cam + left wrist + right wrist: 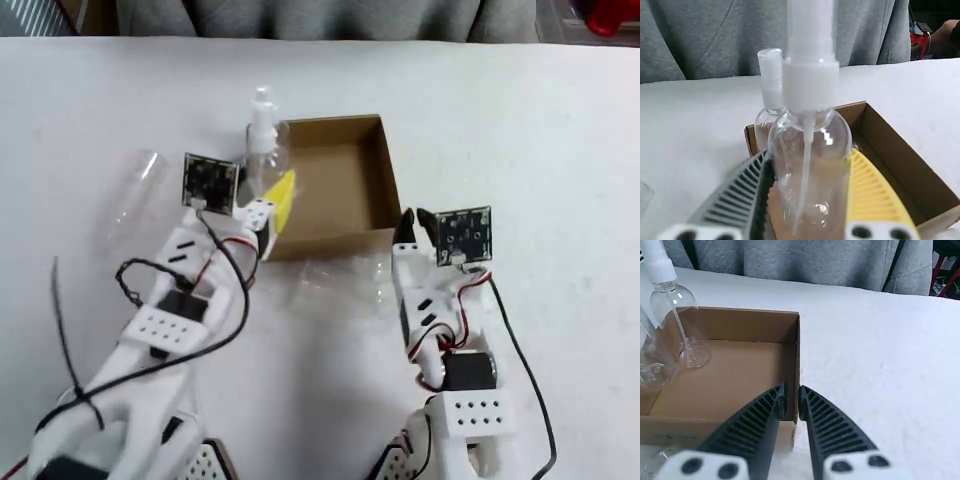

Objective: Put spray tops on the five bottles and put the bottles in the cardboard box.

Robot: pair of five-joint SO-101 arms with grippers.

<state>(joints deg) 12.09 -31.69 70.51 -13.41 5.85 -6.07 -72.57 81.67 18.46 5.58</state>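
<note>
Over the cardboard box (386, 170), your left gripper (809, 165) clamps a topped bottle (810, 130); a second topped bottle (264, 140) stands inside. Your right gripper (790, 395) pinches the box wall. A bare bottle (135, 188) waits on the bench (520, 120).

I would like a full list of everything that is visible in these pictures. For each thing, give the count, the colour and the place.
table: 1, white, under everything
box: 1, brown cardboard, open top, middle of the table
standing bottle: 1, clear with a white spray top, upright in the box's far left corner
held bottle: 1, clear with a white spray top, at the box's left wall, between the left gripper's fingers
lying bottle: 1, clear, on the table left of the left arm
clear items: number hard to tell, on the table in front of the box
left gripper: 1, grey and yellow fingers, shut on the held bottle
right gripper: 1, dark fingers, clamped on the box's wall at its near right corner
</note>
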